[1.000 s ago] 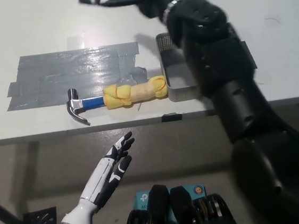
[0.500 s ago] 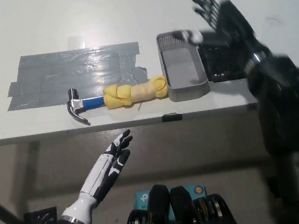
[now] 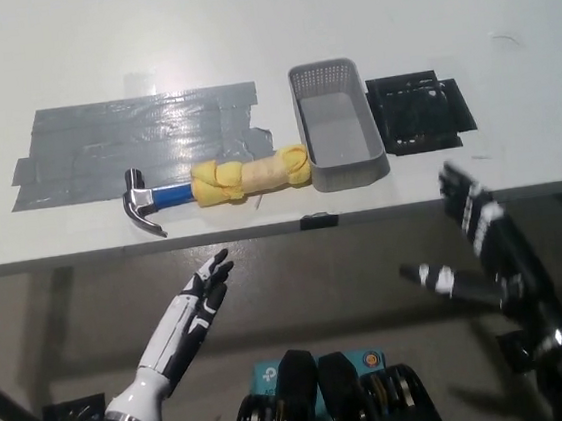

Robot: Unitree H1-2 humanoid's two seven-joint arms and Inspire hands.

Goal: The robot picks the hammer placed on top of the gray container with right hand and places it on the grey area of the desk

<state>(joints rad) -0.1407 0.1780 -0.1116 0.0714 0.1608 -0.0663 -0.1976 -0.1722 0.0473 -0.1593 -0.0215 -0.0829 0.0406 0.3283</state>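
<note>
The hammer lies on the white desk along the front edge of the grey taped area; its dark steel head points left, its blue handle runs right into a yellow cloth wrap. The gray container stands just right of the wrap, with nothing on top. My black right hand hangs open below the desk's front edge at lower right, well away from the hammer. My white left hand rests open below the desk edge at lower left.
A black mat lies on the desk right of the container. The desk's front edge runs across the middle of the view; the floor shows below it.
My right arm has swung from above the container's far side back and down off the desk to the lower right. The hammer has stayed put. My left hand dropped slightly.
</note>
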